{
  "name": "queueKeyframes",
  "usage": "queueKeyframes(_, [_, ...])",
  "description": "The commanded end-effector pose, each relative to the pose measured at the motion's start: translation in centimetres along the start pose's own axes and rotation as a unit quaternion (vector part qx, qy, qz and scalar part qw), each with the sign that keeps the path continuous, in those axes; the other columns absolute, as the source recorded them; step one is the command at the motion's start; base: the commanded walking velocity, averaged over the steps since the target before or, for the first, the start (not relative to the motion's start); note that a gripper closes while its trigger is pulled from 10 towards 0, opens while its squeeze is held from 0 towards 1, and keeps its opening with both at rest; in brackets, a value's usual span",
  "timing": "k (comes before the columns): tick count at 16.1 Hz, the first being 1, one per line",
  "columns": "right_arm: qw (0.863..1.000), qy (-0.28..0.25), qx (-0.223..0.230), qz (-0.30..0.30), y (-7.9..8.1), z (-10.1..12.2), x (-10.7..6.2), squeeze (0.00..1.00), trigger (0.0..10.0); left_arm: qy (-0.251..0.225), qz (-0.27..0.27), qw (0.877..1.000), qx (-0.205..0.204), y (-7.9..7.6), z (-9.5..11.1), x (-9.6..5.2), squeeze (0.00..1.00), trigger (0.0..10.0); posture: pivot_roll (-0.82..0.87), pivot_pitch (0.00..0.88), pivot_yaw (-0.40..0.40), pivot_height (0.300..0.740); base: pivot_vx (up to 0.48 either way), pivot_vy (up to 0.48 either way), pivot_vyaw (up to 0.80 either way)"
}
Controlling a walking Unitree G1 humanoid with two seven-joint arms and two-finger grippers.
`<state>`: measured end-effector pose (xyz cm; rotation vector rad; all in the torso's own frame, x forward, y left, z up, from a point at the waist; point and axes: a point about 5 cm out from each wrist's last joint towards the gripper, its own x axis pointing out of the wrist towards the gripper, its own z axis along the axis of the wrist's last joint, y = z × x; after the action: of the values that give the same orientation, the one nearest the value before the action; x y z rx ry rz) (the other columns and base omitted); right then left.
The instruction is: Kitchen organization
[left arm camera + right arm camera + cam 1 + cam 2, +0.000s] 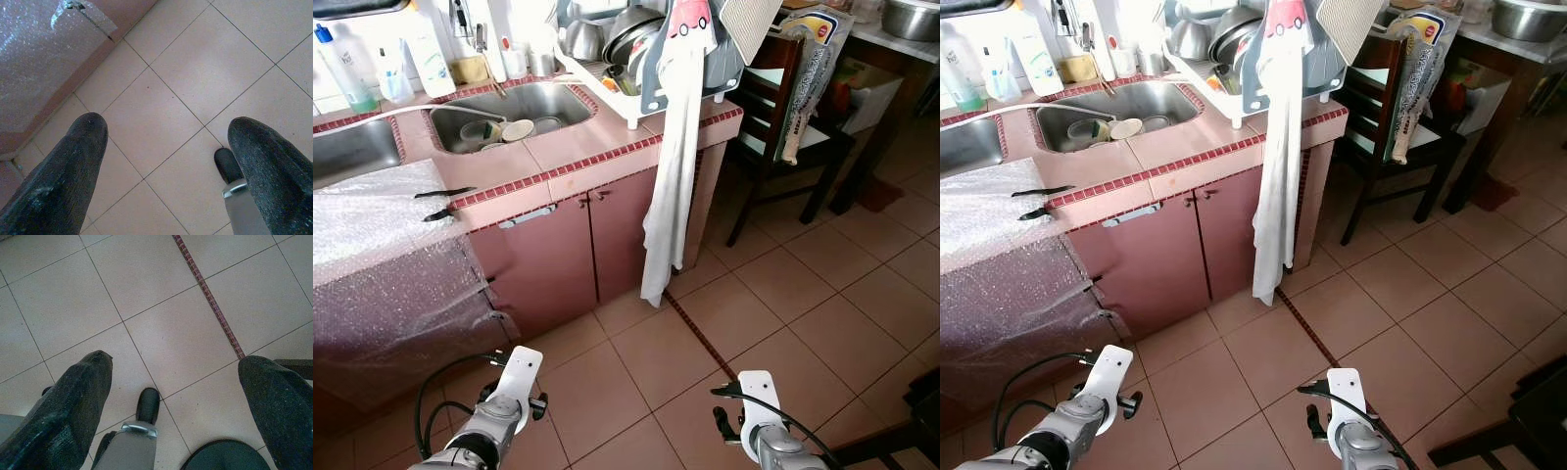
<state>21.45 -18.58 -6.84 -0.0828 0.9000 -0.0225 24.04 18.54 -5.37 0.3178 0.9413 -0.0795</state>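
Observation:
A pink tiled counter (597, 162) holds a steel sink (553, 98) with bowls and cups (518, 129) in it. At the counter's right end a dish rack (626, 59) is stacked with pots and lids. Over the counter's corner hangs a long white towel (677, 166). Both arms hang low over the floor in front of the cabinet. My left gripper (166, 132) is open above bare tiles. My right gripper (181, 367) is open as well, with nothing between its fingers.
Bubble wrap (372, 211) covers the counter's left part and drapes down its front. Two black objects (440, 193) lie at its edge. Bottles (342, 69) stand behind the sinks. A dark wooden chair (783, 117) stands right of the counter. Tiled floor (783, 294) lies open ahead.

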Motion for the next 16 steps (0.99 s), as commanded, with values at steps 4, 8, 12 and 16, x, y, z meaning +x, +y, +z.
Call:
queueKeyframes(4, [0.995,-0.044,0.092,0.006,1.4,6.9,0.6,0.0,10.0,-0.073,-0.023,0.983,-0.165,0.1,4.7,-0.1,0.0,10.0,0.11,0.0,-0.024,0.74,0.0,0.0,0.0])
queueKeyframes(8, [0.995,-0.04,0.094,0.013,1.4,6.5,0.6,0.0,10.0,-0.064,-0.031,0.983,-0.169,-0.3,4.3,0.0,0.0,10.0,0.09,0.0,-0.025,0.74,0.0,0.0,0.0])
queueKeyframes(12, [0.995,-0.025,0.097,0.023,1.4,5.5,0.6,0.0,10.0,-0.047,-0.043,0.982,-0.176,-0.7,3.4,0.0,0.0,10.0,0.1,0.0,-0.023,0.74,0.0,0.0,0.0])
queueKeyframes(16, [0.994,-0.023,0.106,0.024,1.4,5.5,0.6,0.0,10.0,-0.06,-0.041,0.982,-0.177,-0.4,3.8,0.0,0.0,10.0,0.09,0.0,-0.017,0.74,0.0,0.0,0.0])
